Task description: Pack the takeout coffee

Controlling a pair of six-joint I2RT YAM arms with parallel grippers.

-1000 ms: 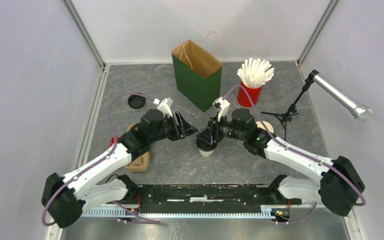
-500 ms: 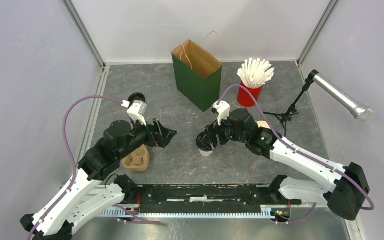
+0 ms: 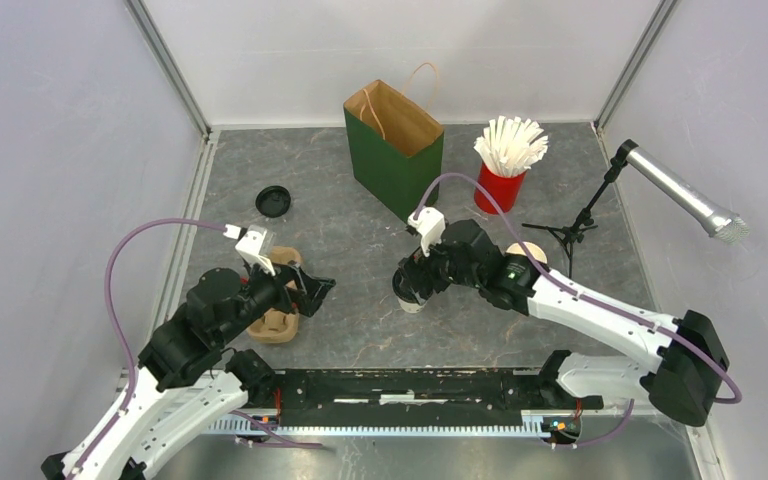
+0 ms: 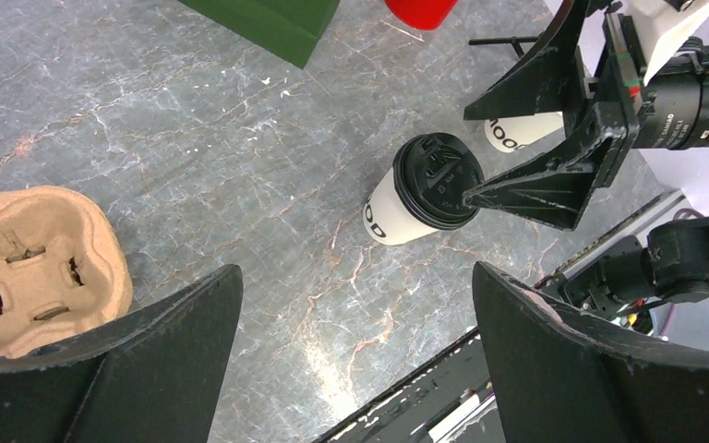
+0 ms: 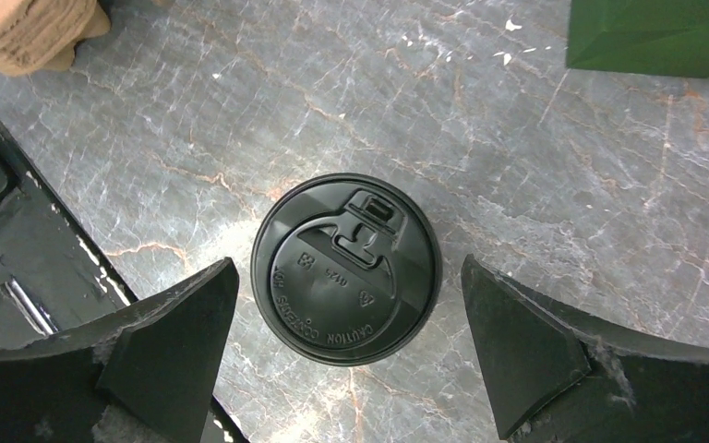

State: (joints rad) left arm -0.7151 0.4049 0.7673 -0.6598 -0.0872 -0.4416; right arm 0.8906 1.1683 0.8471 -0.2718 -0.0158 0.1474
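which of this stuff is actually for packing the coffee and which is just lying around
For the job: lidded cup, open cup, loose black lid, green bag, probably the pulp carrier.
Lying about: red cup of straws, microphone on its stand.

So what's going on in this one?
Two arms are packing takeout coffee. The right hand is open, straddling the lidded cup from above without gripping it. The left hand is open and empty, near the pulp carrier. A second cup stands unlidded by the right arm, a loose black lid lies back left, and both cups are outside the green bag.
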